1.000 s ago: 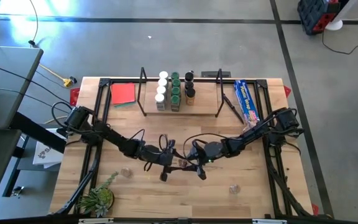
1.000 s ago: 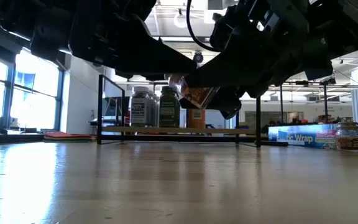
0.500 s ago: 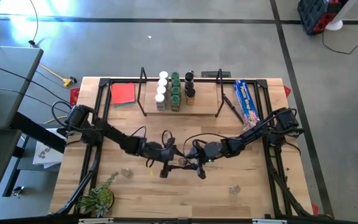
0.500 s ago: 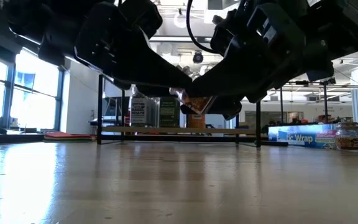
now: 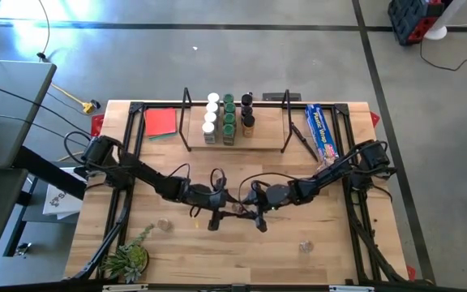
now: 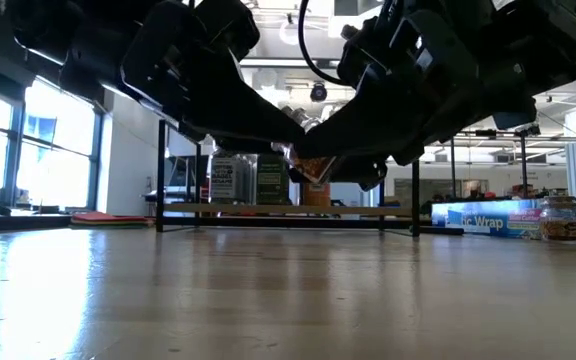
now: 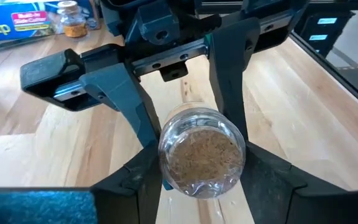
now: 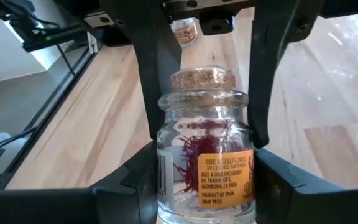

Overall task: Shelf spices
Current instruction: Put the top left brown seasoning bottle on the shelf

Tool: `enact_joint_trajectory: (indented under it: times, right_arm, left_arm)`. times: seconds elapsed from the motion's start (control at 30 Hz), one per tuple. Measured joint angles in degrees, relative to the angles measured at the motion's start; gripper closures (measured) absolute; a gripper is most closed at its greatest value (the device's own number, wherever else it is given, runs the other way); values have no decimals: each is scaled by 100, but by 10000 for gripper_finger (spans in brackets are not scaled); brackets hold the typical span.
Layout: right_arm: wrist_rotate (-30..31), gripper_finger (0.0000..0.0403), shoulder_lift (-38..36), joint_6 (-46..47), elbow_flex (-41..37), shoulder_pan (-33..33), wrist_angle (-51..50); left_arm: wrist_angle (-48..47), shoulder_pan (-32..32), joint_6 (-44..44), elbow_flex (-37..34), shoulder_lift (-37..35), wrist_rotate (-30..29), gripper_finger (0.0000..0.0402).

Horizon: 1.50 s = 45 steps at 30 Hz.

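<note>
A small clear glass spice jar (image 8: pixel 207 162) with a cork top and red threads inside hangs over the middle of the table. My left gripper (image 7: pixel 202 186) and my right gripper (image 8: pixel 207 186) meet tip to tip there, the right one shut on it, the left still part open. The high view shows the jar as a small spot (image 5: pixel 238 212) between my left gripper (image 5: pixel 230 212) and my right gripper (image 5: pixel 248 214). The shelf (image 5: pixel 266 139) stands at the far edge with three rows of spices (image 5: pixel 229 118) upright on its wooden board. My left gripper has the jar's cork (image 8: pixel 202 79) end between its two part-open fingers (image 8: pixel 160 68), not yet gripping it. It comes from the table's left, slanting slightly down, with the cork end (image 7: pixel 202 155) facing it. My right gripper pinches the jar's glass body (image 8: pixel 166 168) between its two fingers (image 8: pixel 135 177). It comes from the table's right, slanting slightly down. The jar is lifted clear of the table (image 6: pixel 313 165), lying roughly level with its cork toward the left arm.
Two loose jars stand on the table, one near left (image 5: pixel 165 225) and one near right (image 5: pixel 305 246). A long blue box (image 5: pixel 323 130) lies right of the shelf, a red square (image 5: pixel 160 122) left of it. A green plant (image 5: pixel 128 259) sits at the near left corner.
My left gripper has moved a little and has rolled about its own axis. Its fingers now stand on the jar's cork end. My right gripper and the jar have stayed in place.
</note>
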Motion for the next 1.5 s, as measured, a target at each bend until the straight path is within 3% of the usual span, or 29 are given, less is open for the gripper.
enact_joint_trajectory:
  times: [0.2, 0.53, 0.7, 1.03, 1.37, 1.5]
  right_arm:
    - [86, 232, -22, -85, 23, -4, 64]
    - [150, 232, -13, -10, 4, 9, -140]
    - [279, 232, -13, 48, 4, 4, -170]
    - [294, 232, -11, 50, 4, 9, -142]
    - [248, 232, -11, 48, 4, 15, -137]
    - [252, 232, -11, 50, 2, 15, -139]
  left_arm:
    - [-435, -2, -72, 0, -352, -122, 230]
    - [-667, -2, -306, 1, -443, 54, 161]
    - [-717, 0, -587, 2, -443, -32, 147]
    - [-542, -64, -788, 7, -386, -332, 163]
    - [-634, -162, -535, 94, -377, -480, 217]
    - [-629, -166, -458, 96, -375, -515, 220]
